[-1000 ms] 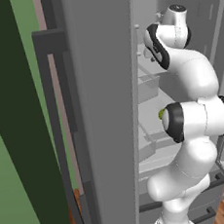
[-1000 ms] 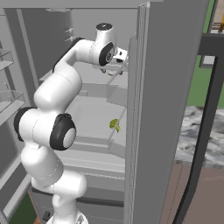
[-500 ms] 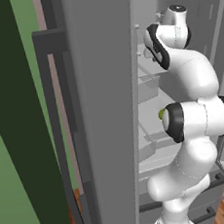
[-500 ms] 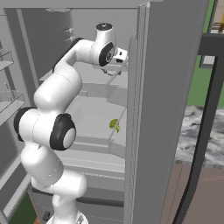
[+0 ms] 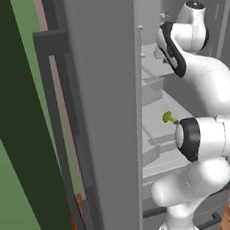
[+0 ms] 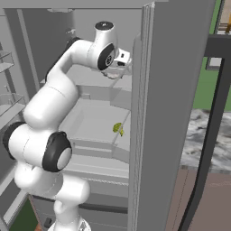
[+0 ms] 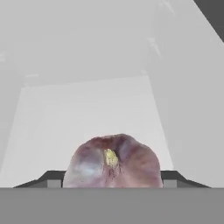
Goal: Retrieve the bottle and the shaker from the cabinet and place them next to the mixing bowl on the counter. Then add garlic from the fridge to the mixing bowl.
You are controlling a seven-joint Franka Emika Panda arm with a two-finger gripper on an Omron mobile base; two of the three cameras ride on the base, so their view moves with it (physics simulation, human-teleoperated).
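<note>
Hand [image 7: 112,181] was closed on the garlic [image 7: 112,162], fingertips [image 7: 52,178] at both sides, on an upper fridge shelf [image 7: 83,109]. Best lift straight, keep squeeze steady, back out clear of the fridge door [image 6: 173,113].

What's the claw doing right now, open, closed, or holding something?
Claw: closed on the garlic inside the fridge.

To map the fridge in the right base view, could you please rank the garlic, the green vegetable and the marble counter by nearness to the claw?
1. Garlic, between the claw's tips.
2. Green vegetable, on the shelf below.
3. Marble counter, outside the fridge, far right.
</note>
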